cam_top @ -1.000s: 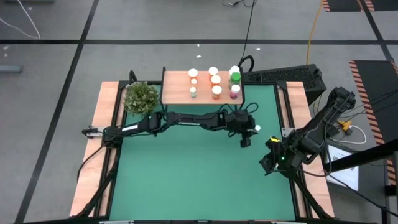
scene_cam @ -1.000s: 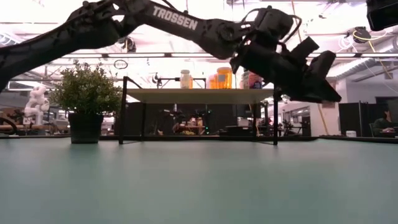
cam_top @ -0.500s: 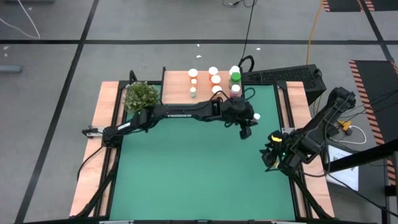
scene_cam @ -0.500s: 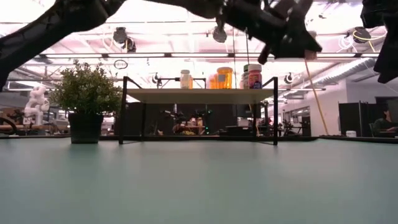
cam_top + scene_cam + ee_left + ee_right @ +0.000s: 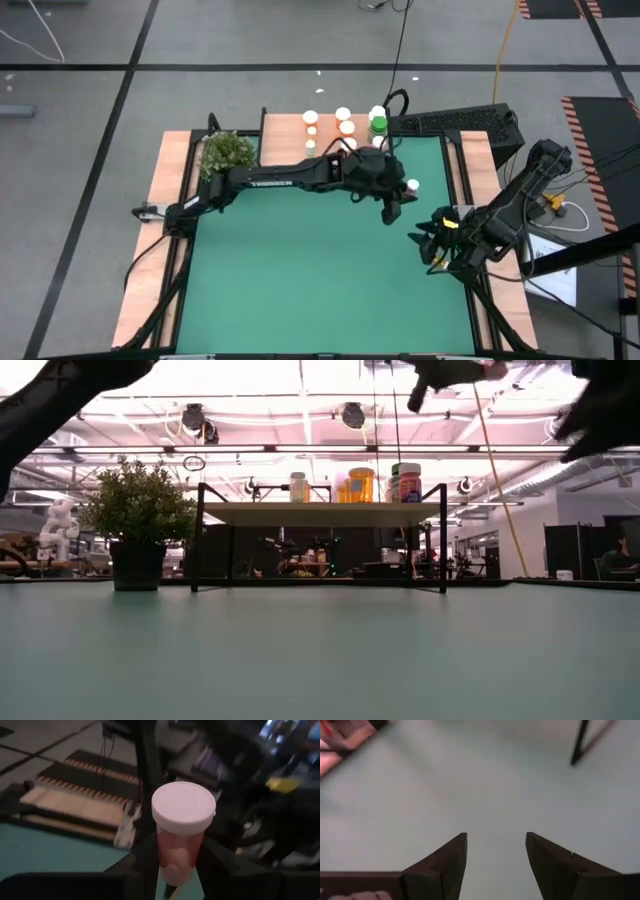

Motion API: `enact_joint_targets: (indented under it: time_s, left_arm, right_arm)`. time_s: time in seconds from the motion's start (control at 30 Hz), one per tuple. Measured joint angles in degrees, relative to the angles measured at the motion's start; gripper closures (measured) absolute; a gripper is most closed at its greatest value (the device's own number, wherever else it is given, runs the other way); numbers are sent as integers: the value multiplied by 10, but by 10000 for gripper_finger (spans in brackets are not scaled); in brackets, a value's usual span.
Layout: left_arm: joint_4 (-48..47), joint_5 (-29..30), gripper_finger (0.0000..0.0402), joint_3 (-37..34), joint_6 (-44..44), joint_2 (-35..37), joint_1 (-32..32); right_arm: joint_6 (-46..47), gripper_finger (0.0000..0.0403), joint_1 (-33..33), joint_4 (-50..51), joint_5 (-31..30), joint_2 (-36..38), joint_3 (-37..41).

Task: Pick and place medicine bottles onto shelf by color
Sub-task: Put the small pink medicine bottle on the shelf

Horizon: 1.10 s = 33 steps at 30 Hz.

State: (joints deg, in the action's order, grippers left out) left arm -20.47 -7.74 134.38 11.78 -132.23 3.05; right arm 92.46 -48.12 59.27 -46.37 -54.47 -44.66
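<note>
High view: left fingers (image 5: 400, 196) pinch pink bottle (image 5: 180, 840) near shelf (image 5: 290, 140); right fingers (image 5: 496, 862) spread.

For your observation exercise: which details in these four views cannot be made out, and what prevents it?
- High view: the light-wood shelf has its near edge covered by the left arm.
- Low view: left pincer mostly cut off at the top.
- Left wrist view: white-capped pinkish bottle hides part of what is behind it.

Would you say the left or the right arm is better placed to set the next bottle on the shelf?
Left: its gripper already holds a pink bottle beside the shelf; the right gripper is open, empty, farther away.
</note>
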Motion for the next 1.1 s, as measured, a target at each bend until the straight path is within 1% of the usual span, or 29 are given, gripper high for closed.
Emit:
enact_joint_targets:
  time_s: [0.1, 0.23, 0.3, 0.33, 0.4, 0.47, 0.53, 0.63, 0.77, 0.83, 0.93, 1.03, 1.1]
  left_arm:
    - [4, 0, 289, -1, 22, 22, 1]
    - [27, -9, 289, 0, 60, 54, 3]
    - [41, -27, 289, 0, 64, 63, 3]
    - [49, -35, 289, 0, 66, 66, 3]
    - [66, -43, 289, 0, 76, 73, 2]
    - [87, -45, 289, 0, 83, 78, 2]
    - [107, -61, 289, 0, 84, 80, 3]
    - [144, -113, 289, 0, 109, 77, 3]
    - [207, -155, 289, -1, 110, 78, -1]
    - [250, -175, 289, -1, 112, 78, -2]
    - [312, -203, 289, -1, 110, 78, -5]
    - [326, -207, 289, 0, 65, 79, -11]
    - [322, -207, 289, 0, 32, 78, -15]
  right_arm:
    - [-39, 207, 0, -48, -72, 10, 0]
    - [-138, 207, 0, -156, -203, 42, 0]
    - [-225, 207, 0, -227, -254, 62, 0]
    - [-277, 207, 0, -267, -270, 73, 0]
    - [-387, 207, 0, -345, -288, 96, 0]
    - [-501, 207, 0, -431, -286, 116, 0]
    - [-611, 207, 0, -522, -269, 131, 0]
    - [-750, 207, 6, -655, -210, 145, 0]
    - [-876, 207, 29, -812, -68, 146, 0]
    - [-915, 207, 37, -870, -19, 143, 0]
    - [-946, 207, 48, -925, 22, 143, 0]
    - [-948, 206, 68, -966, 61, 139, 0]
    - [-915, 206, 85, -999, 74, 133, 0]
